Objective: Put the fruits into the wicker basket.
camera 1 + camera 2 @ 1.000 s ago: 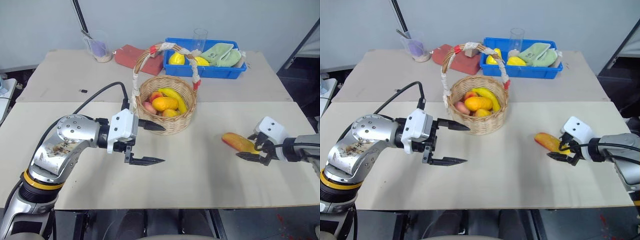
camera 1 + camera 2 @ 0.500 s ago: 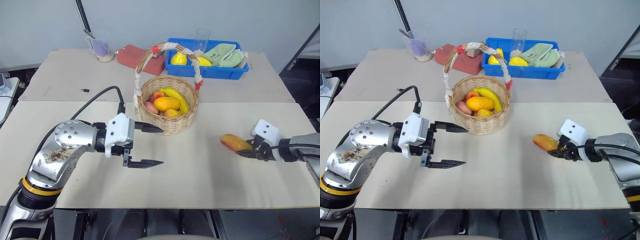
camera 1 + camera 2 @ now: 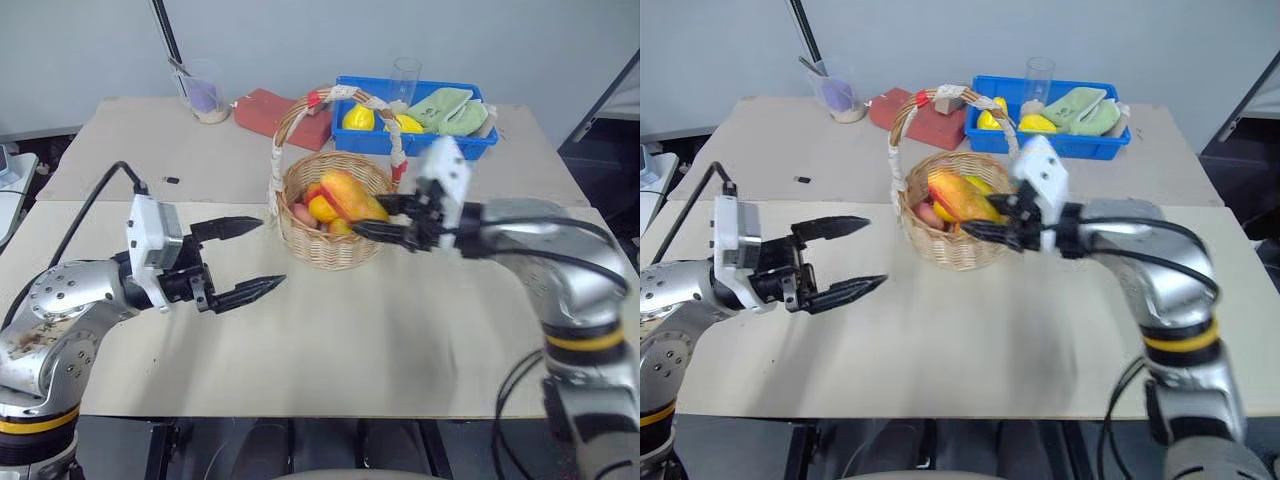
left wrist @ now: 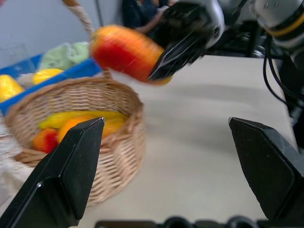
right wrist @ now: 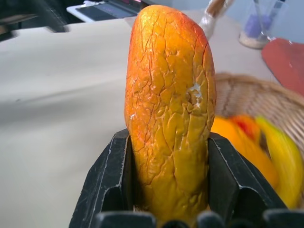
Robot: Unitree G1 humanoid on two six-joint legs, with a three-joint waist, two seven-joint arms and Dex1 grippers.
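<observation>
My right gripper [image 3: 366,216] is shut on the wrinkled orange-yellow fruit with a red blush [image 3: 350,196]. It holds the fruit in the air just over the right rim of the wicker basket [image 3: 335,250]. In the right wrist view the fruit [image 5: 168,109] sits upright between the two black fingers [image 5: 111,175]. Inside the basket lie an orange-yellow fruit [image 3: 320,209], partly hidden by the held one, a banana and a reddish fruit. My left gripper [image 3: 270,252] hangs open and empty to the left of the basket, apart from it.
A blue bin [image 3: 440,143] with yellow fruits and a green cloth stands behind the basket. A clear glass [image 3: 405,75] is in the bin. A red object [image 3: 270,108] and a cup with purple contents [image 3: 205,95] sit at the back left.
My right gripper closed on the fruit at the table's right, lifted it and swung it left to the basket. My left gripper drew back to the left, still open.
</observation>
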